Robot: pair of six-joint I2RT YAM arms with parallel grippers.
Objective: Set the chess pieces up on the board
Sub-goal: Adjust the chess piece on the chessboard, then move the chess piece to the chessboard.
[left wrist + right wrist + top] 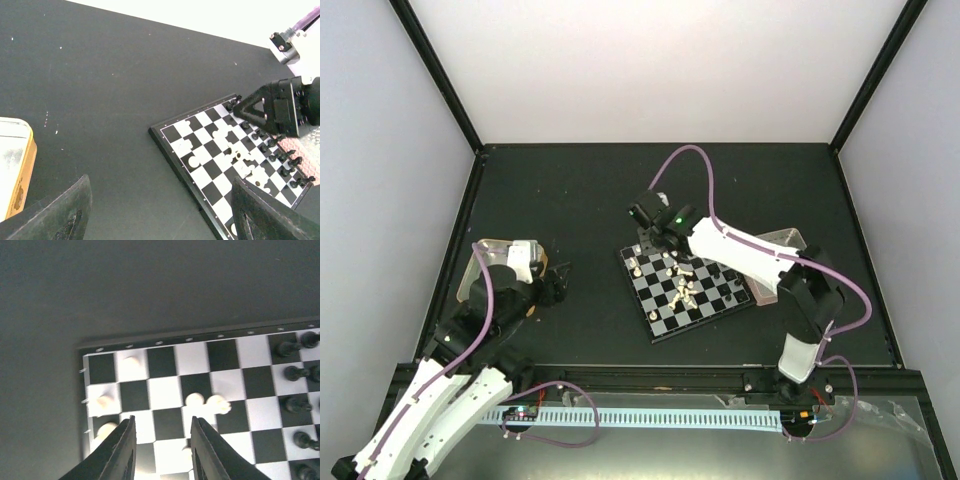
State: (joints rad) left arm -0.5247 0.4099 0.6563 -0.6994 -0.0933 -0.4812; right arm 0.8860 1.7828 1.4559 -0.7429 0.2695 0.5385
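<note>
The board lies right of the table's centre, turned at an angle. Cream-white chess pieces lie bunched near its middle, and others stand near its left edge. Black chess pieces line its right side. My right gripper hovers over the board's far-left corner, open, with a white piece between its fingers. A white piece sits just ahead of the right finger. My left gripper hangs open over bare table, left of the board, holding nothing.
A metal tray with a yellow rim sits behind my left arm, and shows at the left edge of the left wrist view. A pinkish tray lies under my right arm beside the board. Pale walls edge the table.
</note>
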